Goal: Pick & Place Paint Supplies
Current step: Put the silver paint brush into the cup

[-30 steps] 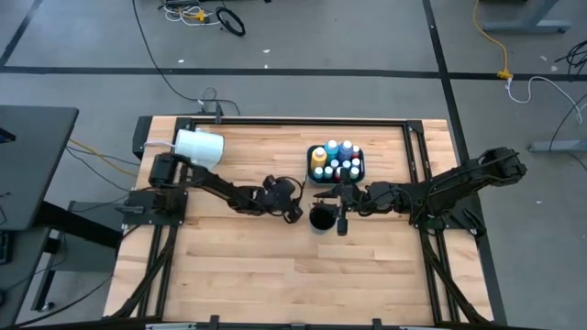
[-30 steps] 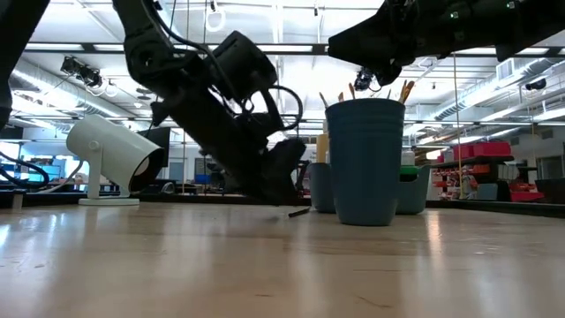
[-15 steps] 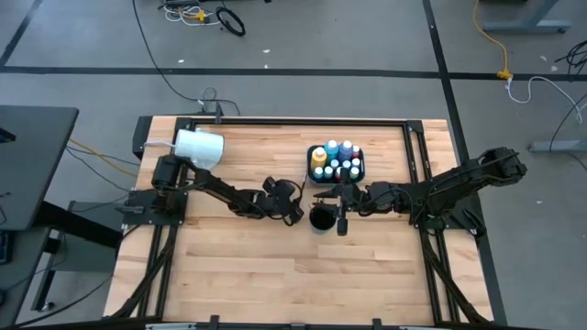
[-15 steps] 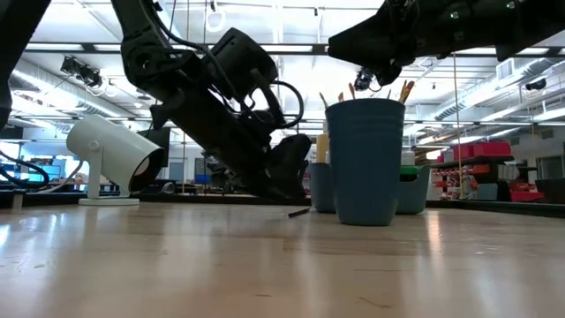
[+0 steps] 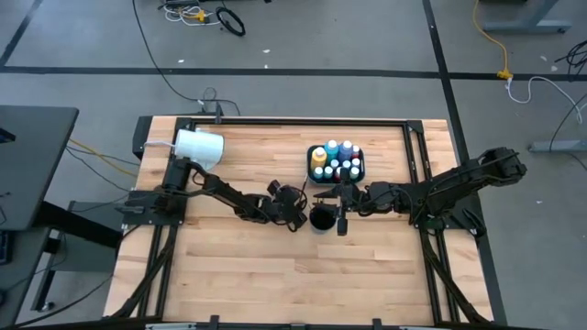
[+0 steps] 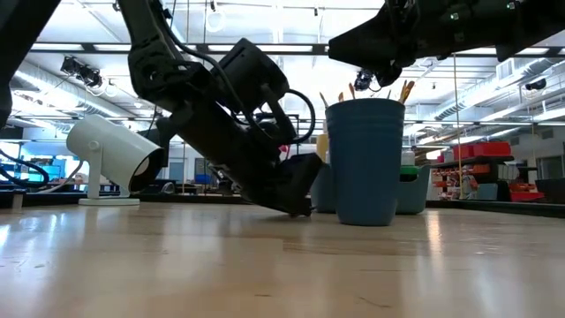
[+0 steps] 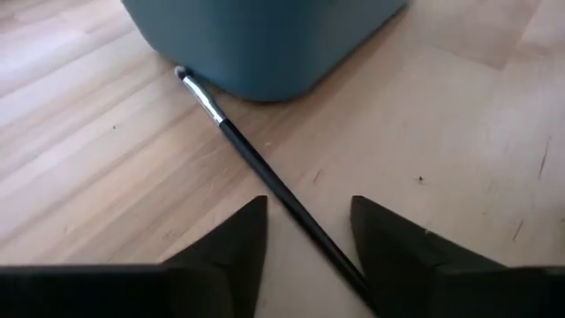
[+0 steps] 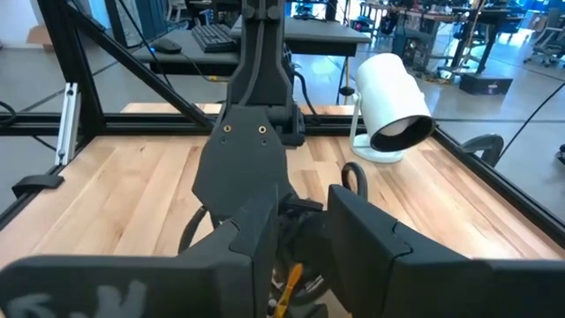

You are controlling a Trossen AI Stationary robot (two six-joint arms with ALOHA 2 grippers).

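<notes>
Black and thin, a dark-handled paintbrush (image 7: pixel 265 177) lay flat on the pale wooden table (image 5: pixel 238 266), its bristle tip touching the base of the tray behind the tall blue plastic cup (image 6: pixel 364 159). The left gripper (image 7: pixel 305 234) had come down lower and nearer the cup than a second before, and its two dark fingers (image 7: pixel 234 238), narrowing a little but still apart, now straddled the brush handle without pinching it. To my eye that meant the pickup was about to happen. The right gripper (image 8: pixel 300 234) hovered just above the cup, where several wooden brush handles already stood; its fingers were partly open and I could not see anything held between them. Behind the cup sat the dark tray (image 5: pixel 310 158) of small coloured paint bottles (image 5: pixel 336 161) with pale caps. A white cylindrical lamp-like device (image 5: pixel 198 146) stood at the table's far left corner. Beyond lay a bright workshop with shelving, desks and ceiling lights.
</notes>
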